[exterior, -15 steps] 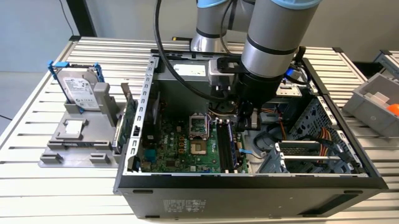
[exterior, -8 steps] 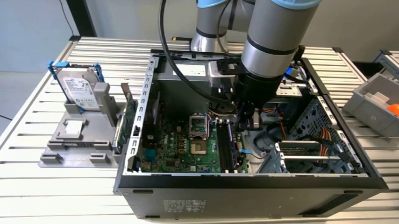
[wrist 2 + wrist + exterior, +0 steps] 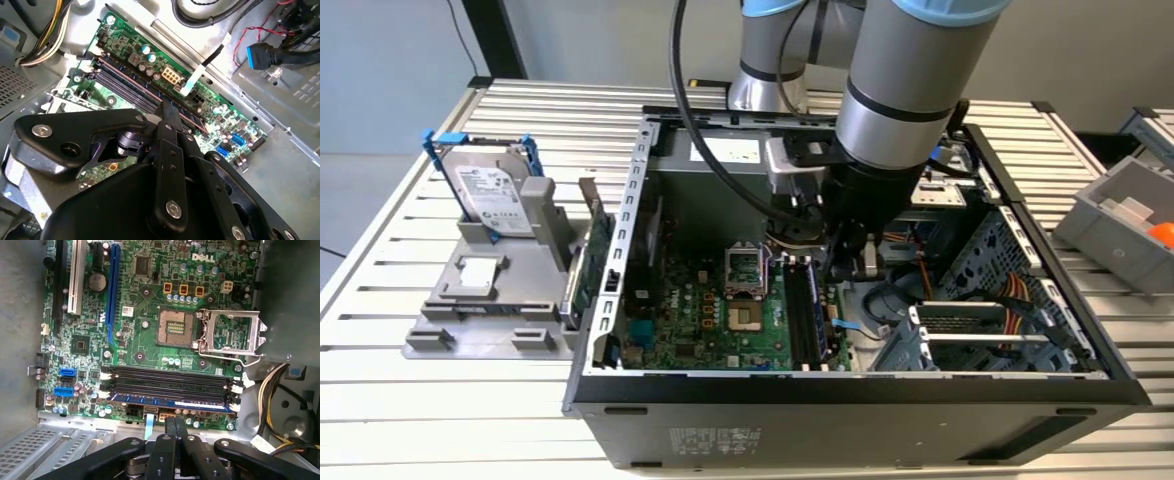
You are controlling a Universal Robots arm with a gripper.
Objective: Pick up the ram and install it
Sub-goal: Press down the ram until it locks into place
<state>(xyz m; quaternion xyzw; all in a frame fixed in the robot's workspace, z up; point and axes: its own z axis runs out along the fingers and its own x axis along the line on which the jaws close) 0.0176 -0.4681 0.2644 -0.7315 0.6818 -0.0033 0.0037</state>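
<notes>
In the first wrist view the ram, a long thin blue-green stick, sits in the motherboard's black slot row, in the slot closest to my gripper, with white latches at both ends. My gripper hovers just beside that edge of the board, fingers pressed together with nothing between them. The second wrist view has the same shut fingertips over the slots. In the exterior view my gripper reaches down inside the open case, above the far end of the slots.
The CPU socket lies beside the slots. Cable bundles and a drive cage fill the case's side at the exterior view's right. Outside it, a grey stand holds a hard drive and a green expansion card. A grey bin sits at the far right.
</notes>
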